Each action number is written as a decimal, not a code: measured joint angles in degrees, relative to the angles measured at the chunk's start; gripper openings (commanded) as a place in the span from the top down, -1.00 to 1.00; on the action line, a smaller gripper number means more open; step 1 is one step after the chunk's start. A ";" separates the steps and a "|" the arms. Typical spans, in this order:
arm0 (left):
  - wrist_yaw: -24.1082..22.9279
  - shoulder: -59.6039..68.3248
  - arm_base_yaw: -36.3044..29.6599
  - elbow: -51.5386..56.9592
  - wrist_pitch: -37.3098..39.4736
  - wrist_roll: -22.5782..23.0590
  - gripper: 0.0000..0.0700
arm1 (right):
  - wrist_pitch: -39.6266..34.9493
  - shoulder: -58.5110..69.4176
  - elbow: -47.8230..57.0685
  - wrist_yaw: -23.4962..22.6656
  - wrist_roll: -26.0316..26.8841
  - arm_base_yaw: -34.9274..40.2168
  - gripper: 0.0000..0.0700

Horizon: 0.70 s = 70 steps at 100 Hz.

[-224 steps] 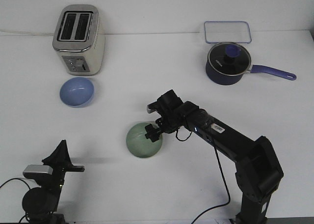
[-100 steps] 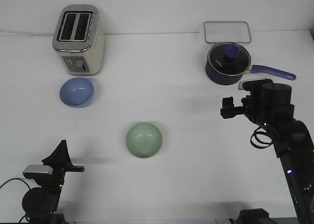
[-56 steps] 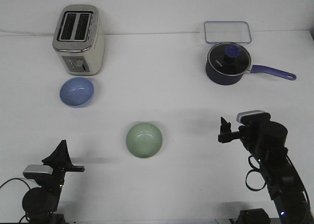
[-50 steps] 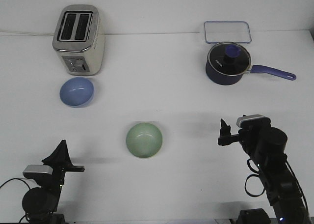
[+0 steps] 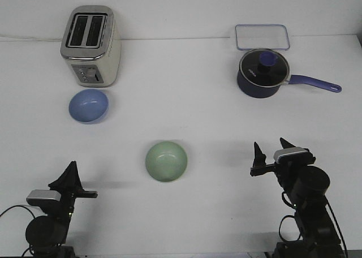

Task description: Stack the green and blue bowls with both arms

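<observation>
The pale green bowl sits upright on the white table, front of centre. The light blue bowl sits upright at the left, just in front of the toaster. My right gripper is pulled back at the front right, well right of the green bowl, its two fingertips spread apart and empty. My left gripper is folded back at the front left corner, below the blue bowl and left of the green one; its fingers are closed and hold nothing.
A cream and silver toaster stands at the back left. A dark navy lidded saucepan with a long handle stands at the back right, with a clear flat lid or tray behind it.
My right arm let go of the green bowl's rim, lifted away to the right and folded back to the front right. The green bowl stays put. The left arm has not moved.
</observation>
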 measured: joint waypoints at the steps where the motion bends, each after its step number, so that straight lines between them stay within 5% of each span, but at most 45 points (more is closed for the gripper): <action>1: 0.00 0.00 0.00 0.00 0.00 0.00 0.97 | 0.04 0.00 0.00 0.00 0.00 0.00 -0.59; 70: 0.00 0.00 0.00 0.00 0.00 0.00 0.97 | 2.32 0.00 0.00 0.00 0.00 0.00 -0.59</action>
